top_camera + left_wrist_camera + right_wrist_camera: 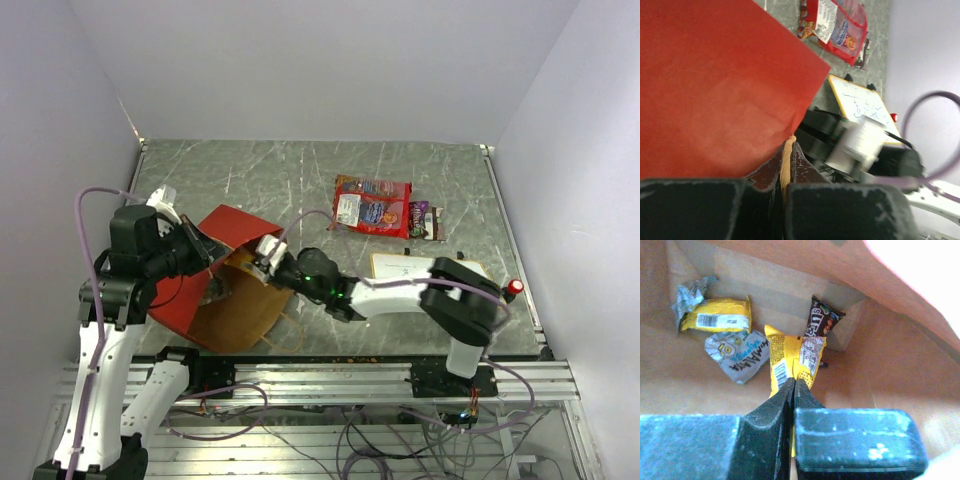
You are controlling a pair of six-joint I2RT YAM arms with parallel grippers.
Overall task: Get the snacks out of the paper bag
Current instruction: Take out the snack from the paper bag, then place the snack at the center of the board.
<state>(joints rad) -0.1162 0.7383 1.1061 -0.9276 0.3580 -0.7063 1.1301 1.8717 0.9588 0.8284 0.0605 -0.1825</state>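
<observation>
Left arm point(100, 340) stands tall at left side, wrist bent to right. Left gripper point(785, 150) pinched tight on bag handle point(786, 167). Right arm point(400, 295) folded low, reaching far across to left. Right gripper point(794, 385) nearly level, fingers squeezed together on yellow packet point(792, 357).

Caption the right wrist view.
Right pincer shut on a shiny yellow snack packet inside the brown-lined paper bag; second yellow packet, pale grey packet and dark brown packet beyond.
</observation>
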